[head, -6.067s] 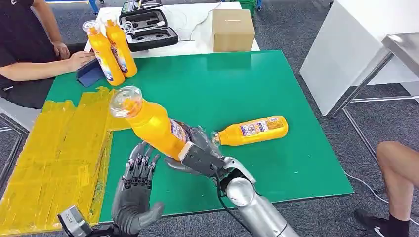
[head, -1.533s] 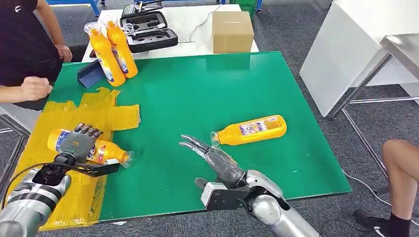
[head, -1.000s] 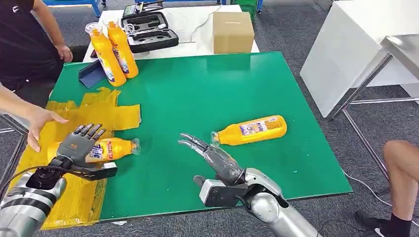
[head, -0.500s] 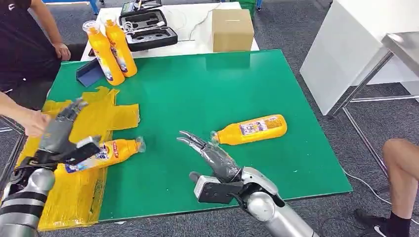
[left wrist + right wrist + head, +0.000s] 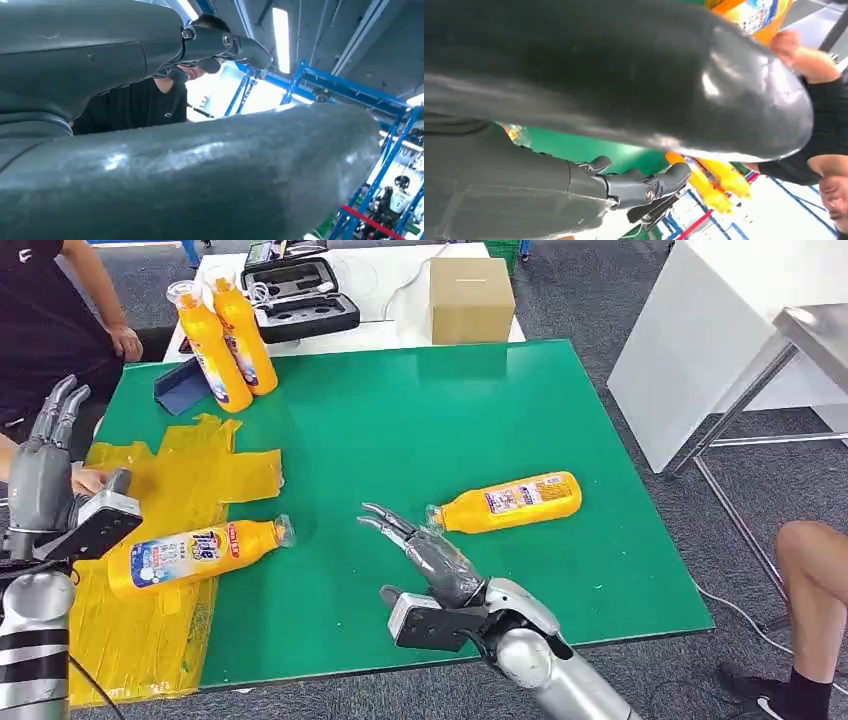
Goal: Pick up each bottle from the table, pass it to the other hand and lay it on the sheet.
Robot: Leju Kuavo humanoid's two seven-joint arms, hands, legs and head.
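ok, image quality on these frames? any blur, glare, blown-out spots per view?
Head view: sharp and evenly lit, soft shadows under the lying bottle on the green table. Left wrist view: left hand close and soft, ceiling strip light blown out, background bright. Right wrist view: right hand blurred with a glare streak, the area behind overexposed.
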